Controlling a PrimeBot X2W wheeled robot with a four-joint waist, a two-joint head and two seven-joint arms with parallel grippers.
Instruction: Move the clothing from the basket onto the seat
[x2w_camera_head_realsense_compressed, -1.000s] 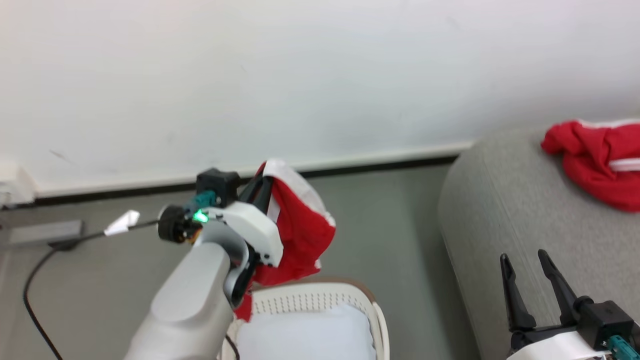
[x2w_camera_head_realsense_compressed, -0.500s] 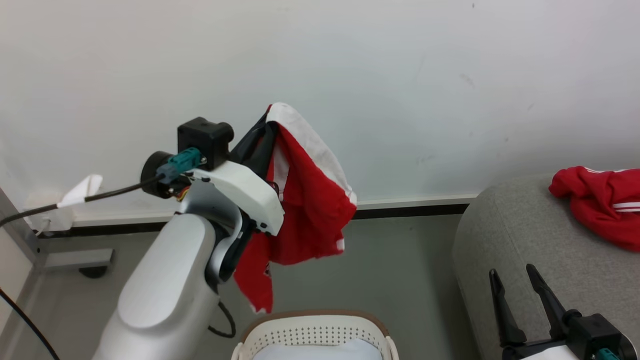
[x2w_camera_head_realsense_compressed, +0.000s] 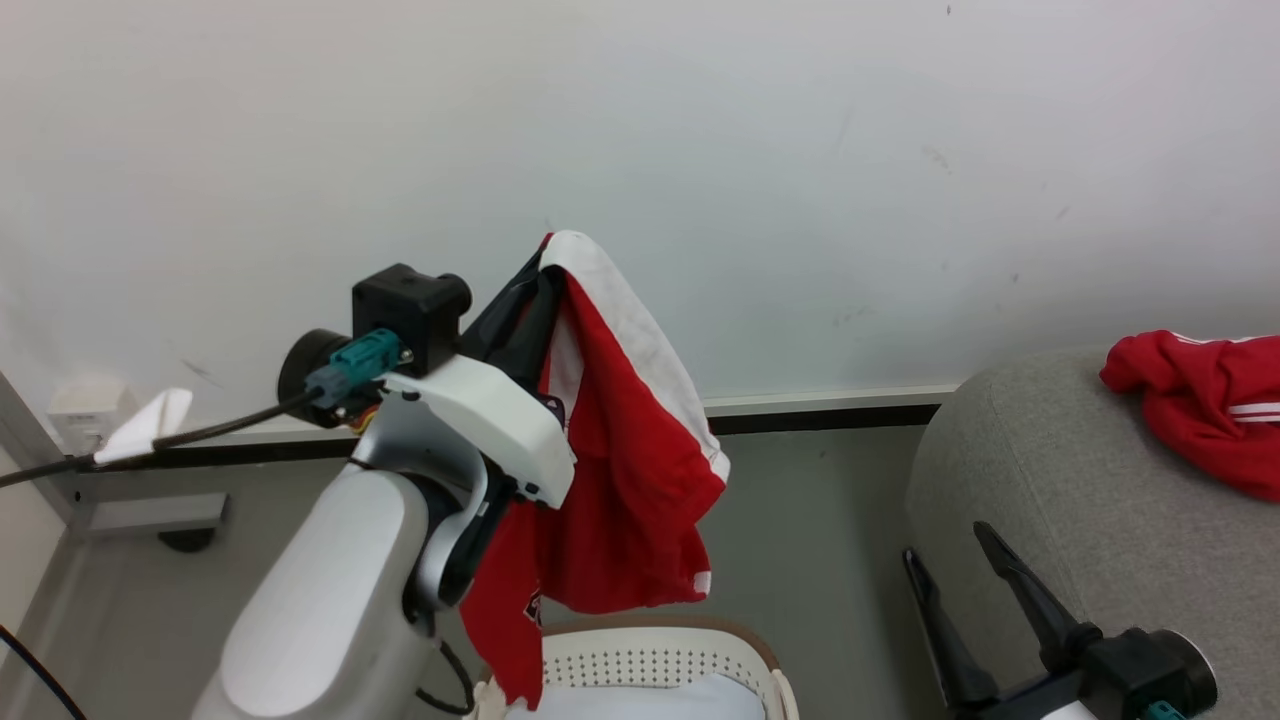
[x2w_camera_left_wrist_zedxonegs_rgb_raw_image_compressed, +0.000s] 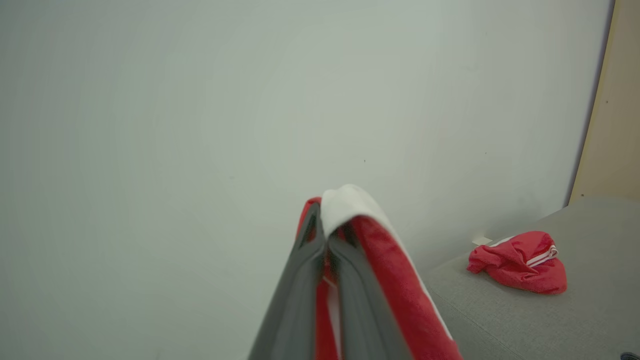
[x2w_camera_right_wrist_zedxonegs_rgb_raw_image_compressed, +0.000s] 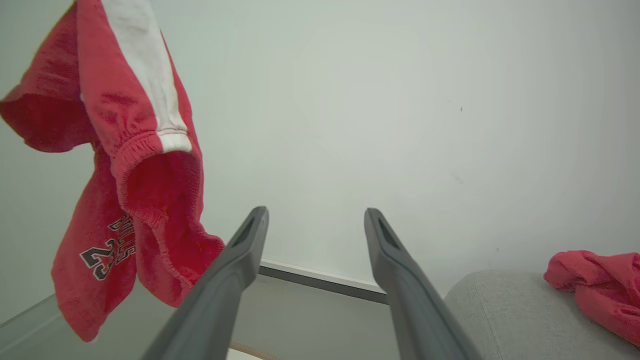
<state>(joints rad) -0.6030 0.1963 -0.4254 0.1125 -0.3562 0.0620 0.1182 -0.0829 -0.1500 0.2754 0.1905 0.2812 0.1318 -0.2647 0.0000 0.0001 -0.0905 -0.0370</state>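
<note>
My left gripper (x2w_camera_head_realsense_compressed: 545, 262) is shut on red shorts (x2w_camera_head_realsense_compressed: 620, 470) with a white side stripe, held high above the basket (x2w_camera_head_realsense_compressed: 660, 660). The shorts hang down over the basket's brown rim; they also hang at the left of the right wrist view (x2w_camera_right_wrist_zedxonegs_rgb_raw_image_compressed: 130, 165). In the left wrist view the dark fingers (x2w_camera_left_wrist_zedxonegs_rgb_raw_image_compressed: 300, 290) pinch the fabric (x2w_camera_left_wrist_zedxonegs_rgb_raw_image_compressed: 385, 280) at their tips. A second red garment (x2w_camera_head_realsense_compressed: 1200, 410) lies bunched on the grey sofa (x2w_camera_head_realsense_compressed: 1040, 480) at the right. My right gripper (x2w_camera_head_realsense_compressed: 950, 545) stands open and empty in front of the sofa's rounded end.
A white wall with a dark skirting strip runs behind everything. A pale white pad (x2w_camera_head_realsense_compressed: 640, 700) lies inside the basket. A black cable (x2w_camera_head_realsense_compressed: 150, 445) with a white tag trails from my left wrist. Grey floor lies between basket and sofa.
The head camera tilted up. My left arm has lifted the red shorts out of the basket until they hang free. My right gripper's fingers have tilted left.
</note>
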